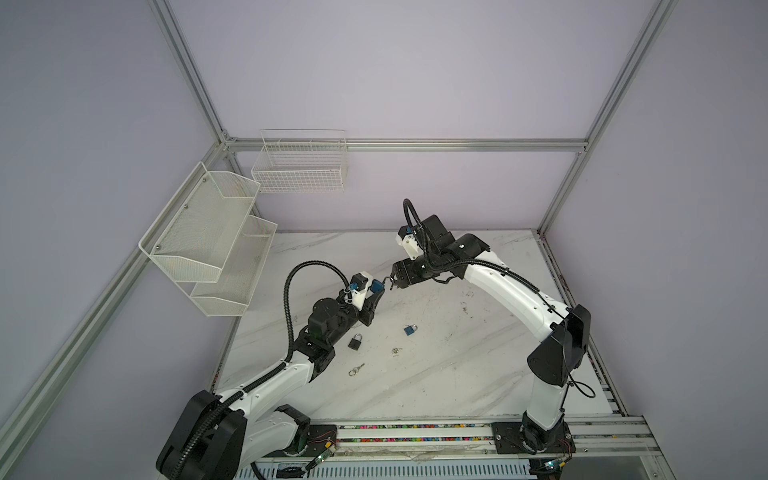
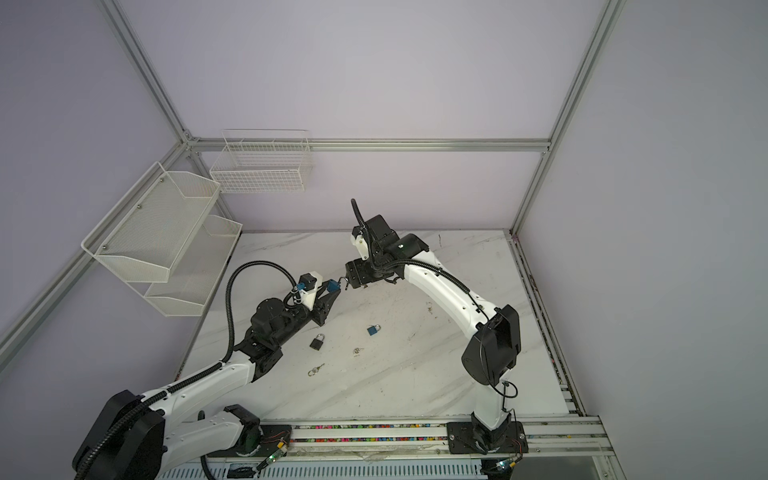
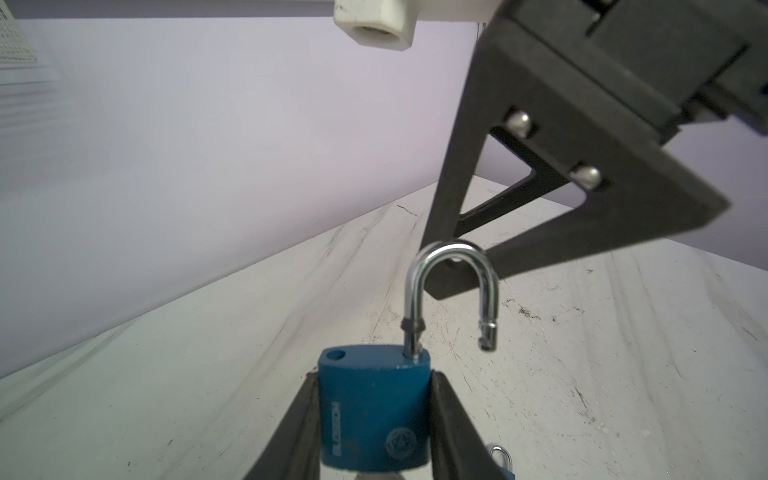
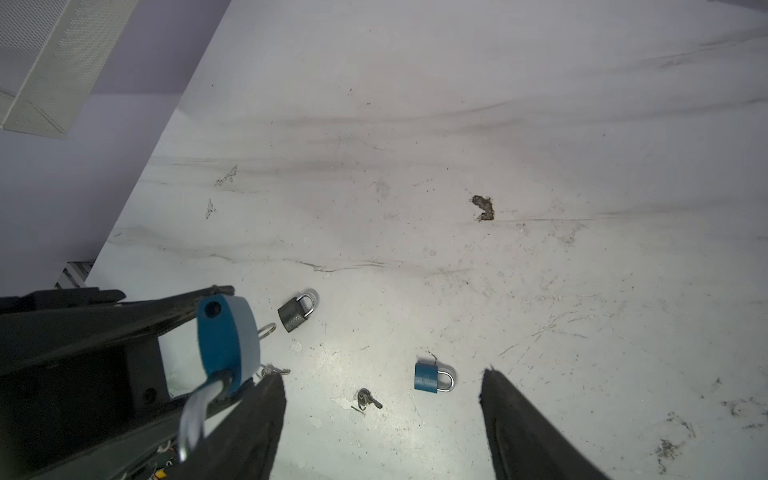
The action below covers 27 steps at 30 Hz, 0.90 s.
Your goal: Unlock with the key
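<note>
Scuffed white marble-look tabletop [image 1: 436, 386] is sitting inside lilac walls [image 1: 415, 83], mesh shelves [image 1: 208, 237] hanging upper left, while the left gripper [image 3: 372, 378] is clamping the blue padlock [image 3: 374, 419] mid-air at centre of both top views, long axis running left-right, opened shackle [image 3: 412, 291] pointing right at the wide-spread, empty right gripper [image 4: 382, 374].

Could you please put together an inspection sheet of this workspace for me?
Surface: white marbled table, scuffed, one dark stain.
Job's things: blue padlock held off the table, shackle open; black padlock, second blue padlock, ringed key and loose keys lie on the table.
Clutter: nothing seen.
Grippers: left gripper shut on blue padlock; right gripper open, one finger at the shackle.
Cables: black conduits loop clear of the locks.
Surroundings: mesh shelves, wire basket on lilac walls.
</note>
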{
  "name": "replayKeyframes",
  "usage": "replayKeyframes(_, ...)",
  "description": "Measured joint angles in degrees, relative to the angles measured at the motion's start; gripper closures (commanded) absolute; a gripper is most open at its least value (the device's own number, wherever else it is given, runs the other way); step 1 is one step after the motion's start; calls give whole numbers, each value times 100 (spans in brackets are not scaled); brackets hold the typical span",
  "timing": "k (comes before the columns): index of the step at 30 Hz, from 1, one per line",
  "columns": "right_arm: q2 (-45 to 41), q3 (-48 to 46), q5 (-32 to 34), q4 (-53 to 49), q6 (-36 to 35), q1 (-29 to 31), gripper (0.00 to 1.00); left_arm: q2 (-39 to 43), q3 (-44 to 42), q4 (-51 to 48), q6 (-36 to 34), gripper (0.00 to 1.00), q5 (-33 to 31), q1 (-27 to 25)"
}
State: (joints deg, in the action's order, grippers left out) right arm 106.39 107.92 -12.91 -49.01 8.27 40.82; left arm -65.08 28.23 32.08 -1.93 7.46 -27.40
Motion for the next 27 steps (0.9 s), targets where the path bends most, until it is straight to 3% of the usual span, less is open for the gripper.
replayKeyframes(7, -190, -280, 308, 70, 72, -66, 21, -22, 4, -109, 144, 100, -168, 0)
replayKeyframes(11, -568, -761, 680, 203, 232, -160, 21, -190, 229, -911, 463, 100, -459, 0)
replayKeyframes(21, -1478, -2820, 931, 1241, 1211, -195, 20, -2109, 2118, -3491, 1921, 100, -1021, 0)
replayKeyframes(27, -1510, -3296, 890, 1681, 1596, -192, 20, -3303, 3045, -4581, 2500, 100, -1180, 0)
